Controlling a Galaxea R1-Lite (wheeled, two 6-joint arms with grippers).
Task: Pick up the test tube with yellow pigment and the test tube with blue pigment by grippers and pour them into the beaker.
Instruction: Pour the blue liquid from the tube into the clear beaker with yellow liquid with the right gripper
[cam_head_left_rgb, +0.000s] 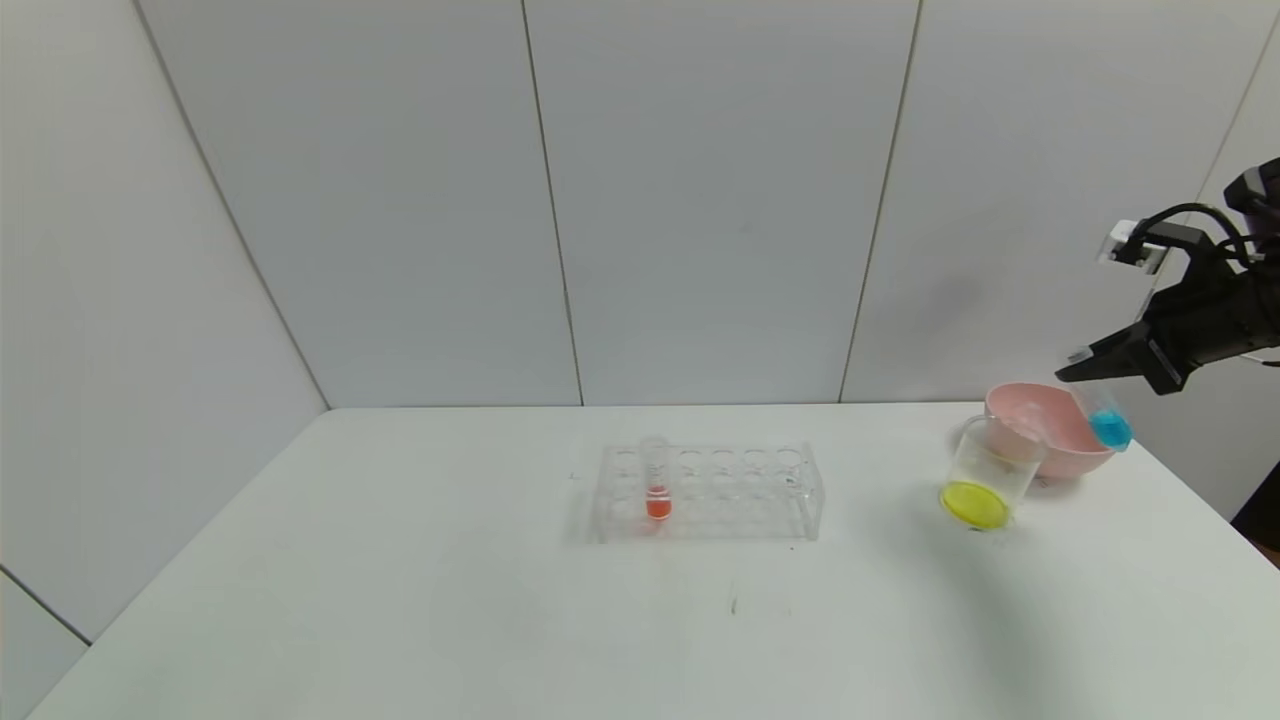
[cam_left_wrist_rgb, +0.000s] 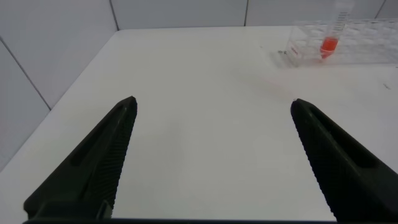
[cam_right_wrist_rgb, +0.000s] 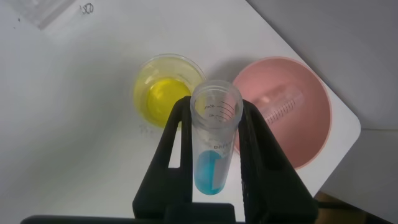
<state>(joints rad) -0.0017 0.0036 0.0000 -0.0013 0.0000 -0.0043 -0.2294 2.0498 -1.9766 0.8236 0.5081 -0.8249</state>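
Over the right end of the tabletop (cam_head_left_rgb: 400, 600), the right hand (cam_head_left_rgb: 1085, 368) is clamped on the test tube with blue pigment (cam_head_left_rgb: 1105, 420), holding it above the pink bowl (cam_head_left_rgb: 1050, 440) and just beyond the beaker (cam_head_left_rgb: 985, 480). The beaker already has yellow liquid in its bottom, and a clear empty tube (cam_right_wrist_rgb: 283, 102), probably the yellow one, lies in the bowl, so I judge the yellow half done. The blue pour is not yet made: the blue liquid sits at the tube's closed end. The tube's long axis is tipped well off upright, its open mouth up by the fingers and its rounded bottom down. The left hand (cam_left_wrist_rgb: 211, 155) hangs open over bare tabletop, well apart from the rack (cam_head_left_rgb: 710, 490) with the orange-red tube (cam_head_left_rgb: 657, 480).
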